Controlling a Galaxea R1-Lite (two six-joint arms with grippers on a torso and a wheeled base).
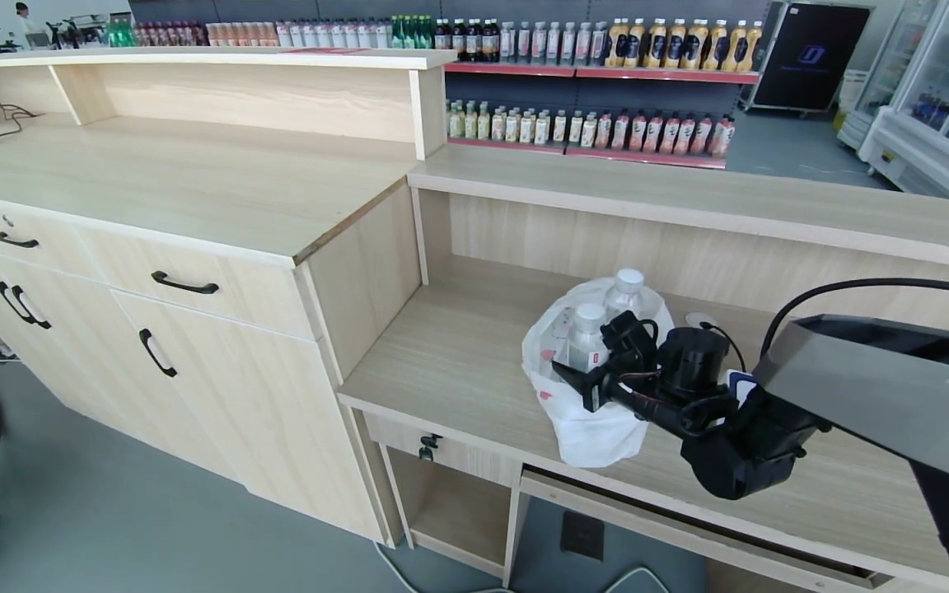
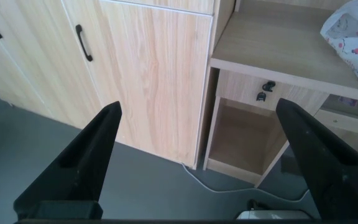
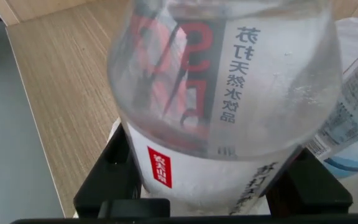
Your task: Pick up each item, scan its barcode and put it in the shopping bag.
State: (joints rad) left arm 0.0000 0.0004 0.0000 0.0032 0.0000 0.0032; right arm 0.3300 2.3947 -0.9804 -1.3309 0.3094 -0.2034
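Counter (image 1: 458,354): pale wood-grain surface, matt and smooth, with black satin-finish handles (image 1: 184,285). Shopping bag (image 1: 590,436): thin white plastic, crinkled, faintly glossy. Bottle (image 3: 229,93): clear glossy plastic, smooth white label.

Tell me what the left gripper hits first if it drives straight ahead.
Probably the light wooden cabinet front: the open left gripper points at it, beside the open cubby, with nothing between. If it aims lower than it looks, the grey floor comes first.
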